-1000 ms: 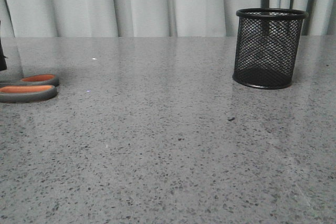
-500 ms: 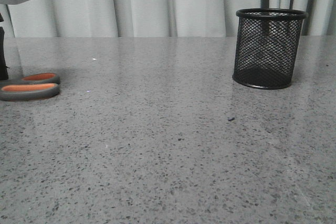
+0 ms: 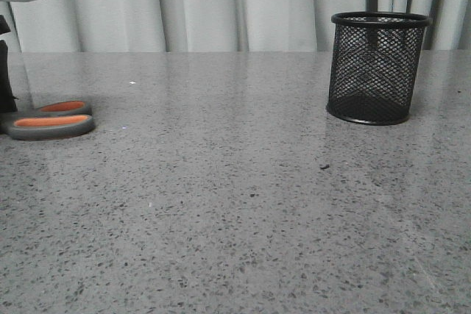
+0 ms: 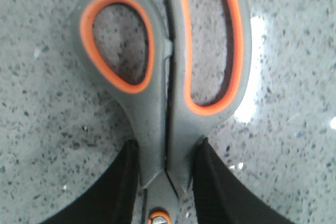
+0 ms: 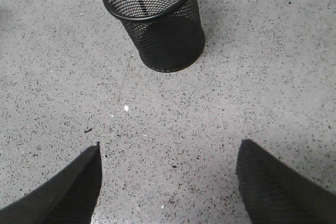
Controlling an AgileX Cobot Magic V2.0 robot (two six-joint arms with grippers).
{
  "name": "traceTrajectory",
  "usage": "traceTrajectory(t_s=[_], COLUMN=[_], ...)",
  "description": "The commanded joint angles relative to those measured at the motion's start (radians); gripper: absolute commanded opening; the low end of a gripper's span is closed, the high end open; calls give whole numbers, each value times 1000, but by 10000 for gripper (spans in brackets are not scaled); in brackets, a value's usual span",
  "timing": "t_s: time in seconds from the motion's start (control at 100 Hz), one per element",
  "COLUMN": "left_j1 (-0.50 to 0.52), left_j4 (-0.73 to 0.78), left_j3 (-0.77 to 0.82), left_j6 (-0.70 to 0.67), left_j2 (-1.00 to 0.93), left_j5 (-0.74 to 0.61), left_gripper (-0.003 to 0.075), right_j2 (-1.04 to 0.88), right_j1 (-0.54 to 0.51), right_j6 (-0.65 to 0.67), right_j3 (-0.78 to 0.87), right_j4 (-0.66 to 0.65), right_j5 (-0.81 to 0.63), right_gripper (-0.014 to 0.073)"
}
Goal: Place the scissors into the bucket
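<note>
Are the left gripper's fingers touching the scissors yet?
Touching. In the left wrist view both black fingers press against the grey shank of the scissors just below the handle loops, with no gap visible on either side.

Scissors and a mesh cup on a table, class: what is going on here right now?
The left gripper has its jaws closed on the scissors just below the orange-lined handles, near the pivot. The scissors seem to lie flat on the speckled table, far to the left. The bucket stands upright and empty at the right. The right gripper hangs open above the table near the bucket, holding nothing.
</note>
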Motion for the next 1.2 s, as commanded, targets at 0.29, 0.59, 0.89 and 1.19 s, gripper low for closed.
traceTrajectory(t_s=[0.29, 0.59, 0.89, 1.19], left_j1=[-116, -376, -636, -769], left_j4=[-49, 70, 186, 194], left_j3=[-208, -342, -408, -412], left_j6=[-129, -309, -496, -561], left_j2=[-125, -274, -339, -339], left_j5=[78, 78, 51, -18], left_gripper=[-13, -13, -13, -13], right_j2=[2, 2, 28, 181], right_j1=[2, 2, 2, 2], right_j6=[-10, -274, -535, -568], right_j3=[-32, -32, -32, -108], right_j4=[54, 563, 1058, 1141], right_j5=[-41, -72, -59, 81], right_gripper=[484, 484, 413, 412])
